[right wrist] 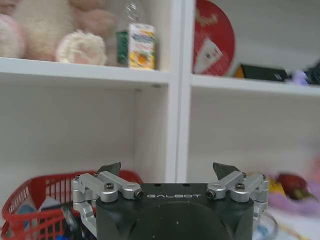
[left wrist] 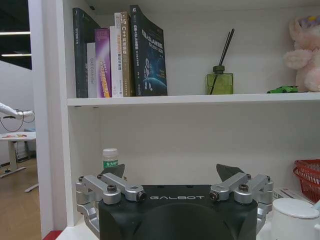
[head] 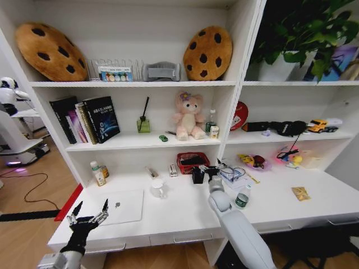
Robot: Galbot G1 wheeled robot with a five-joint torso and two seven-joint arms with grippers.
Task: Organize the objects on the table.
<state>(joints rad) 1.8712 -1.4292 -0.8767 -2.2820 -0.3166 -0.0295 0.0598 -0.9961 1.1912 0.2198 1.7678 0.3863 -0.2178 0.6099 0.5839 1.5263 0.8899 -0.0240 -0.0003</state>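
The near strip of the table (head: 185, 216) lay bare between the silver laptop (head: 120, 206) on the left and the green-capped bottle (head: 242, 196) to the right. The white mug (head: 158, 188) stood just beyond the laptop's far right corner. Farther back, the red mesh basket (head: 192, 162) blocked the far middle, with clutter beside it. On the right, open tabletop surrounded the yellow packet (head: 300, 193). The shelf (head: 140, 143) overhung the far edge, limiting headroom there.

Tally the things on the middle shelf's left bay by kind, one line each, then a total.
Books: 7
Reed diffuser: 1
Green toy car: 1
Plush toy: 1
Clear bottle: 1
Small carton: 1
Total: 12
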